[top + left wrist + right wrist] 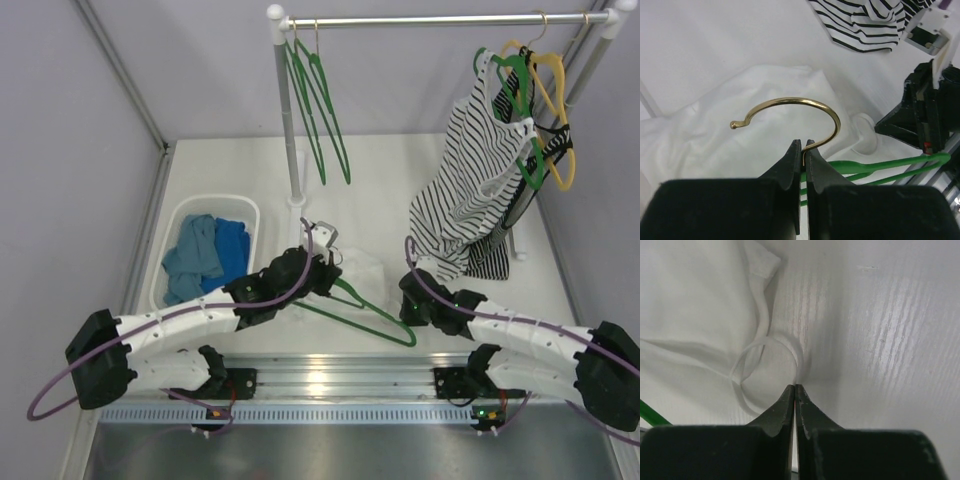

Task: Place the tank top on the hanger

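The white tank top (362,270) lies crumpled on the table between the arms. A green hanger (372,312) lies at its near side. My left gripper (322,268) is shut on the hanger's gold metal hook (790,104); the green frame (880,167) runs off to the right under the fingers, over the tank top (715,135). My right gripper (408,300) sits at the top's right edge. In the right wrist view its jaws (795,386) are shut, pinching a narrow strap loop (765,365) of the tank top (690,300), which rises slightly off the table.
A white basket (170,235) holding blue clothes stands at the left. A white rack pole (285,110) stands behind the tank top, with spare green hangers (322,110) on its rail. A striped top (480,190) and a yellow hanger (555,100) hang at the right.
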